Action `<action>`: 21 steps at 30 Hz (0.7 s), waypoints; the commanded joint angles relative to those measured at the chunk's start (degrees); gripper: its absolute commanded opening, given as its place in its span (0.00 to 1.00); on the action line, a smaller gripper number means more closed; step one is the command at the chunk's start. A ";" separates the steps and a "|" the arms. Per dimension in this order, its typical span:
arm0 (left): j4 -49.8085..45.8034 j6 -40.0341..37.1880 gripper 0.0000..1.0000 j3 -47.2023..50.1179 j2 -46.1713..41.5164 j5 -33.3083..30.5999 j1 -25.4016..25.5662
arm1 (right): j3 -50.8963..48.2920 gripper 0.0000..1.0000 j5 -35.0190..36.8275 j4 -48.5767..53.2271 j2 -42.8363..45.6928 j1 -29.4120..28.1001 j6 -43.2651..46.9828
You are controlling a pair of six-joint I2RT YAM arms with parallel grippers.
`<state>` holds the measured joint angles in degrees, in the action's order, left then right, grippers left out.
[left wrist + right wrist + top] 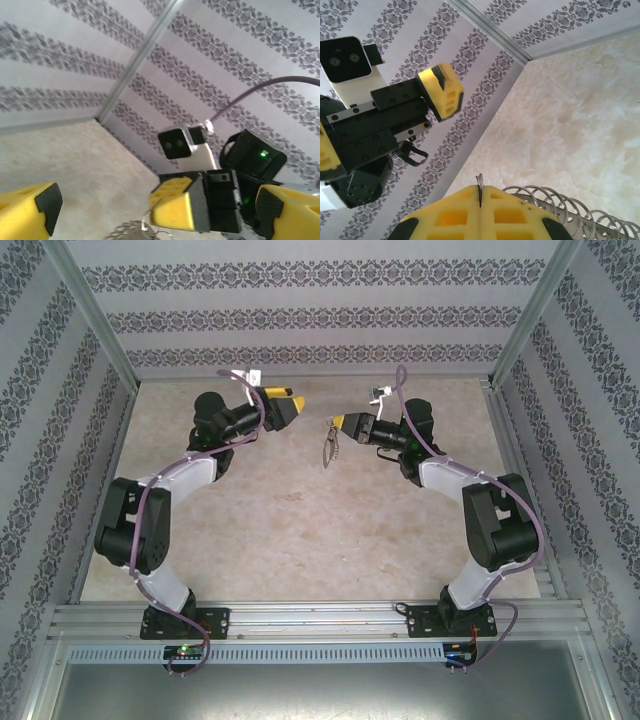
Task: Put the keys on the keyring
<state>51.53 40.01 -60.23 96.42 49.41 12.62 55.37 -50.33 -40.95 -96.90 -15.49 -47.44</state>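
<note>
left gripper gaping, empty | right gripper pinched on keyring; it dangles between both | we judge it light, stiff, slick; chain floppy; pinch the flat side

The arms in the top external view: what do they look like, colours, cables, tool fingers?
The left arm and right arm match: black joint housings, white link shells. A purple cable runs along each. The left tool and right tool have yellow fingers with black pads. A small camera in a white mount sits at each wrist.
</note>
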 commanded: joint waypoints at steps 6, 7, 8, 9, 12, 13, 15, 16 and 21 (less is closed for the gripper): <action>-8.37 -17.70 1.00 3.15 -5.30 -14.51 -1.72 | 3.73 0.00 2.11 9.55 2.60 0.37 7.71; -8.67 -19.17 1.00 3.62 -5.54 -17.10 -1.68 | 3.90 0.00 2.25 10.52 2.68 0.41 8.32; -8.50 -20.28 1.00 4.22 -5.69 -19.95 -1.67 | 4.02 0.00 2.49 11.34 2.80 0.41 8.96; -8.37 -21.14 1.00 4.69 -5.80 -22.07 -1.69 | 4.12 0.00 2.75 12.45 2.99 0.44 9.70; -8.57 -22.91 1.00 5.46 -5.94 -29.04 -1.54 | 4.64 0.00 3.19 15.22 3.49 0.39 11.74; -9.12 -23.22 1.00 5.31 -5.98 -31.04 -1.54 | 4.93 0.00 3.22 16.29 3.65 0.38 12.45; -9.11 -23.54 1.00 5.59 -5.91 -34.70 -1.52 | 5.78 0.00 3.22 18.02 3.58 0.37 13.83; -8.19 -24.19 1.00 5.92 -5.71 -35.57 -1.61 | 6.50 0.00 3.06 19.27 3.40 0.38 14.82; -5.24 -26.55 1.00 4.52 -2.71 -29.13 -3.22 | 11.29 0.00 1.78 24.66 1.77 0.37 18.63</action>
<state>43.16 16.71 -54.65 92.20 18.85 10.83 62.43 -47.40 -19.29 -96.14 -15.49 -33.41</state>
